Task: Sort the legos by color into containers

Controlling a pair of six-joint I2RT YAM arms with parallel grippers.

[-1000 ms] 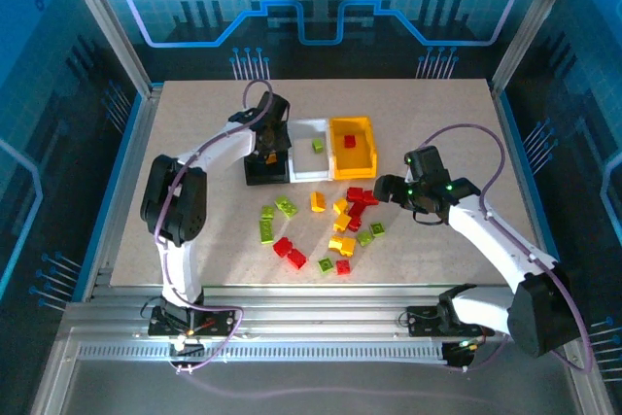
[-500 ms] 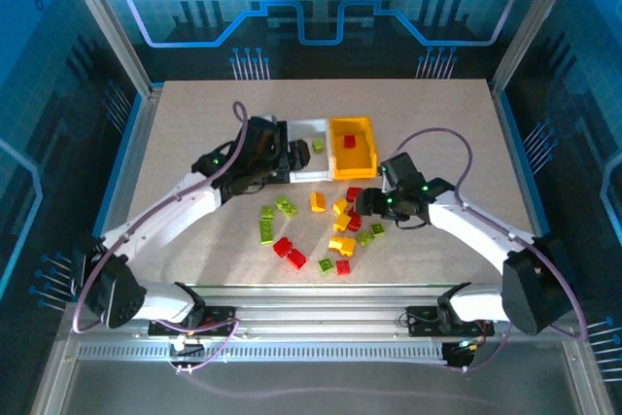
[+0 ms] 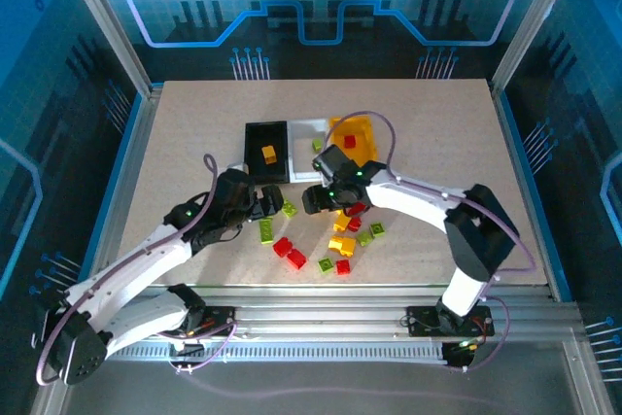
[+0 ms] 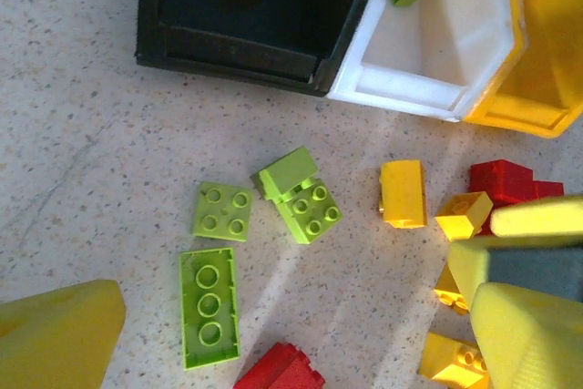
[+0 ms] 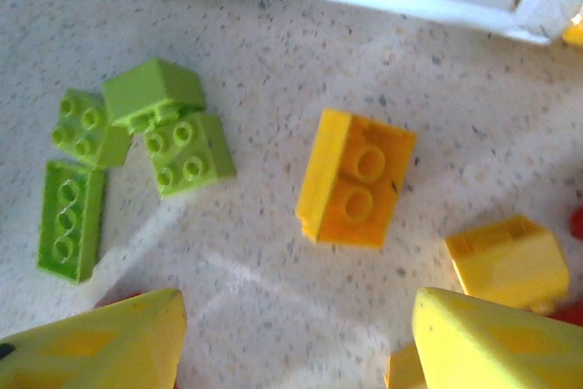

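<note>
From above, my left claw (image 3: 264, 203) hangs spread over the green end of the scattered small glossy plastic bricks (image 3: 335, 230). My right claw (image 3: 317, 198) sits just beside it, low over the speckled tabletop (image 3: 194, 143) in front of the bins. The black rectangular plastic bin (image 3: 251, 138) holds one yellow-orange brick, the white plastic bin (image 3: 303, 127) one green and the yellow-orange plastic bin (image 3: 362, 126) one red. I take that as the colour key. Every other brick lies loose on the table.

Through my left wrist camera, my fingers stand wide apart with nothing between them. Below them lie a long three-stud lime green brick (image 4: 208, 307) and a square four-stud green brick (image 4: 223, 211), near each other but apart.

Through my right wrist camera, my fingers are also spread and pinch nothing. Just ahead lies a yellow-orange two-stud brick (image 5: 355, 179), well clear of its neighbours and skewed to my jaws. I judge this is my pick. I should turn the wrist until my pads face its long flat sides, then drop straight down with it centred and close firmly, since the glossy plastic may slip. I must keep off the smaller yellow brick (image 5: 506, 261) at the right, and lift above the bin walls before crossing to the black bin.
</note>
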